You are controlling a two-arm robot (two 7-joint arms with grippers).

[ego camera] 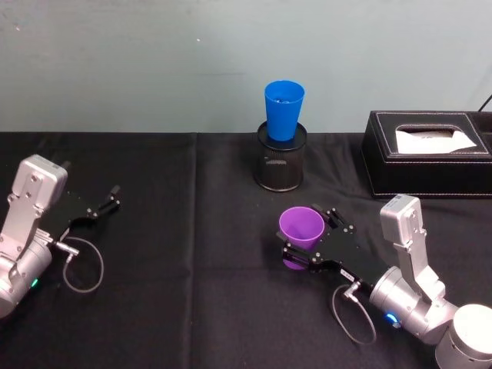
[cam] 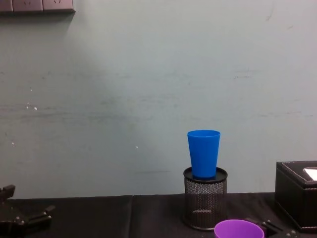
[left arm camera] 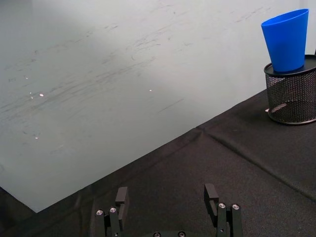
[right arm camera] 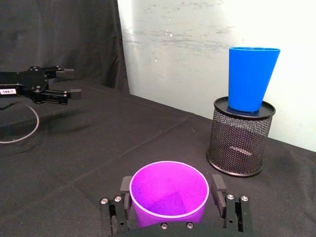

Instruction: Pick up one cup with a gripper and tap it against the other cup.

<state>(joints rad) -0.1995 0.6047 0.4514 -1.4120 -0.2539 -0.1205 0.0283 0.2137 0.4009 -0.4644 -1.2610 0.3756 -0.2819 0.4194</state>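
Closest to you is your right claw (ego camera: 306, 234), low on the right side of the table. Its two black fingers (right arm camera: 124, 193) are one on each side of the purple cup (right arm camera: 169, 191) but the claw is still open, not clamped on that cup. The cup's open mouth faces up. Its bottom is on the black cloth (ego camera: 192, 307).

A little way behind the purple cup stands one black wire pen holder (ego camera: 280, 165). The blue cup (ego camera: 284, 110) sits upright on the flat top of that holder, with its mouth facing up too. The blue cup is higher than the purple one, and the two cups are apart, not touching.

To the right of the holder, near the wall, is one black tissue box (ego camera: 427, 154) with white paper showing in its top.

Far over on the left side of the table is your left claw (left arm camera: 166, 196). Its two fingers are spread apart with nothing between them, and it is well away from both cups.

So you have two cups, one purple and one blue, two claws, one pen holder and one tissue box.
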